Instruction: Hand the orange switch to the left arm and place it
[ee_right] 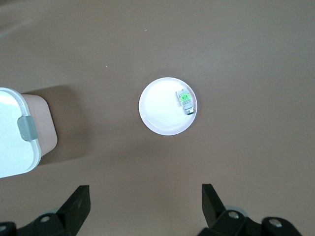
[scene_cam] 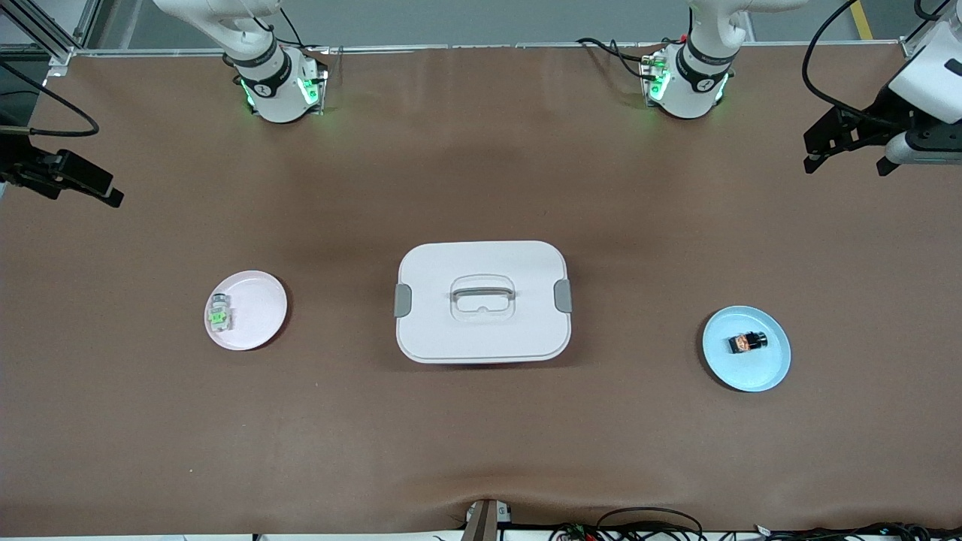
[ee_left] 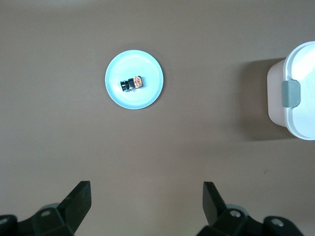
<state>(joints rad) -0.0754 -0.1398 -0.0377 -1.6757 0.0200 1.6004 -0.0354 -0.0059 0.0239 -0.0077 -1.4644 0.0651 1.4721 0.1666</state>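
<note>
The orange switch (scene_cam: pixel 748 343) is a tiny black block with an orange centre, lying on a light blue plate (scene_cam: pixel 774 362) toward the left arm's end of the table. It also shows in the left wrist view (ee_left: pixel 133 83) on that plate (ee_left: pixel 147 64). The white box (scene_cam: pixel 482 300) stands mid-table, lid on, and its end shows in both wrist views (ee_left: pixel 301 73) (ee_right: pixel 12 128). My left gripper (scene_cam: pixel 847 167) (ee_left: pixel 146 196) is open and empty, high over the table's left-arm end. My right gripper (scene_cam: pixel 64 176) (ee_right: pixel 146 199) is open and empty, high over the right-arm end.
A pale pink plate (scene_cam: pixel 259 308) (ee_right: pixel 160 110) toward the right arm's end holds a clear switch with a green centre (scene_cam: pixel 219 313) (ee_right: pixel 185 102). Brown table surface lies between the box and each plate. Cables run along the table's edge nearest the front camera.
</note>
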